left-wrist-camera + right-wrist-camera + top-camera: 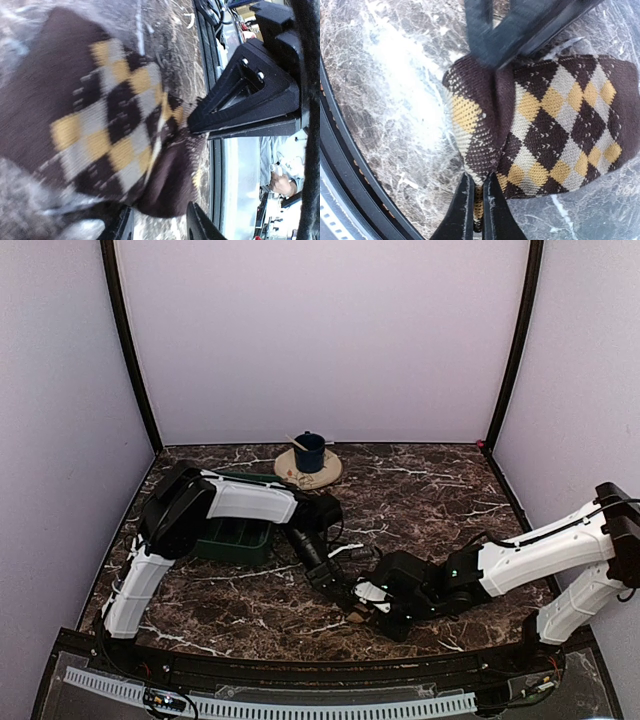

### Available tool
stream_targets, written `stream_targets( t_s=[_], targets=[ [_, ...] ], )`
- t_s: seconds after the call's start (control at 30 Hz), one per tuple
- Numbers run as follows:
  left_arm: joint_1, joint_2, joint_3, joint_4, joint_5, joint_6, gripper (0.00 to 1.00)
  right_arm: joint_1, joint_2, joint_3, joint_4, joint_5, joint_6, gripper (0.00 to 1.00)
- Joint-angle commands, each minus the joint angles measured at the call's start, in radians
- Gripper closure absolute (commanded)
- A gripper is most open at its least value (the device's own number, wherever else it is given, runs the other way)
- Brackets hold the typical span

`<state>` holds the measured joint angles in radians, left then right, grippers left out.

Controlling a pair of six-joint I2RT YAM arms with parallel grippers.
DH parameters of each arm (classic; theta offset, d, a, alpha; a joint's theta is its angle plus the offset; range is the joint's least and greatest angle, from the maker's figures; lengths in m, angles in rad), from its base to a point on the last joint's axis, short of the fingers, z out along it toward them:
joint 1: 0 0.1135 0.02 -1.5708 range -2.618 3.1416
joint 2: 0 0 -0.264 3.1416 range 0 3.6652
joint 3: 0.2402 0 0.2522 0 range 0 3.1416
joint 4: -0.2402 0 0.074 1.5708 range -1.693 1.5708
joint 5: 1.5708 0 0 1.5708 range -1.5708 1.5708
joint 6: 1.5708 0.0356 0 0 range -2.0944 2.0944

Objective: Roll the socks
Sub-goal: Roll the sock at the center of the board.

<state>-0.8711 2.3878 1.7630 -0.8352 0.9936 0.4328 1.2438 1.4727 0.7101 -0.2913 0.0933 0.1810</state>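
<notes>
The brown-and-cream checkered sock (555,115) lies folded into a short bundle on the marble table near the front edge. In the top view only a sliver of it (357,617) shows between the two grippers. My right gripper (477,192) is shut on the sock's near edge, and it also shows in the top view (374,606). My left gripper (157,227) is open, and the sock's dark brown fold (170,185) lies between its fingers. It also shows in the top view (343,592). The plain tan-brown sock is out of view.
A dark green tray (235,537) sits under the left arm at mid-left. A blue cup (310,451) with a stick in it stands on a round tan mat (330,475) at the back. The table's black front rail (350,170) runs close by the sock.
</notes>
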Motion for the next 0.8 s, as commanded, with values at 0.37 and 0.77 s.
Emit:
stream_targets(
  t_s=[0.37, 0.77],
  targets=[
    [0.065, -0.081, -0.128, 0.104, -0.156, -0.055, 0.61, -0.067, 0.002, -0.017, 0.034, -0.127, 0.055, 1.00],
    [0.072, -0.287, -0.335, 0.445, -0.238, -0.154, 0.60, -0.244, -0.009, -0.065, 0.109, -0.419, 0.155, 1.00]
  ],
)
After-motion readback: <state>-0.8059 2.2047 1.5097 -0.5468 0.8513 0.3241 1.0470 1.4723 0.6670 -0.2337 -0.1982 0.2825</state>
